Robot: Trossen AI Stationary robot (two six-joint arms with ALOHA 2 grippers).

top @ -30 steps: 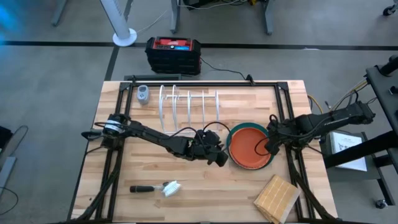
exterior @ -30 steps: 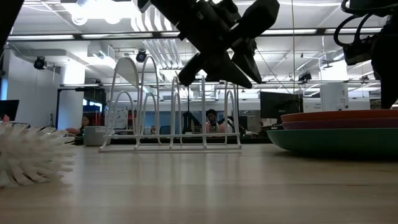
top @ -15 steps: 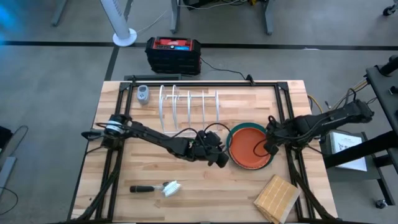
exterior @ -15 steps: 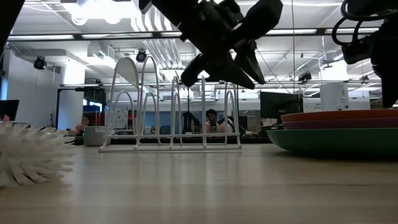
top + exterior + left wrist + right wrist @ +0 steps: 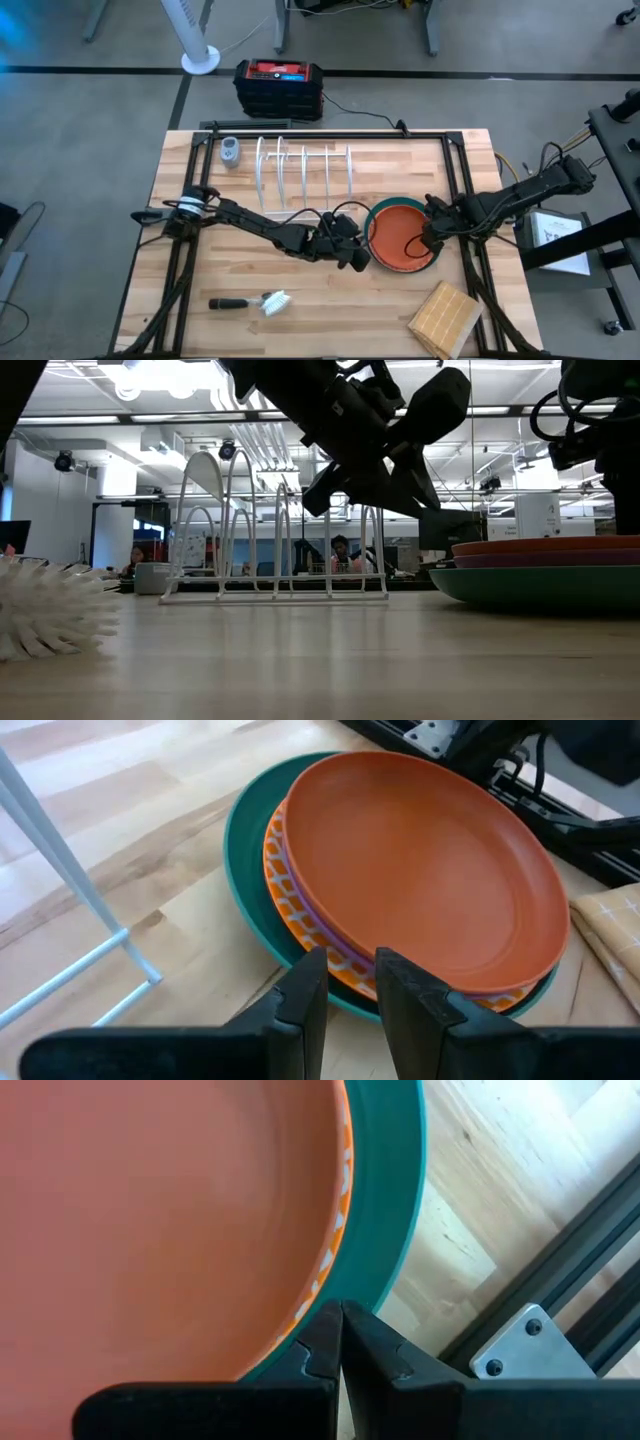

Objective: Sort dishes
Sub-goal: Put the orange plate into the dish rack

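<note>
With the round flat plates stacked, orange plate [image 5: 420, 860] topmost, near the worktop's [image 5: 200, 270] right edge, we bring our left fingers [image 5: 305, 995], narrowly parted, to the stack's rim, seemingly to grip it; our right fingers [image 5: 322, 1342], closed and empty, rest opposite.

A plain orange plate [image 5: 420, 870] tops a purple one [image 5: 322, 925], an orange-and-white patterned one [image 5: 285, 880], and a teal plate [image 5: 245, 860].
</note>
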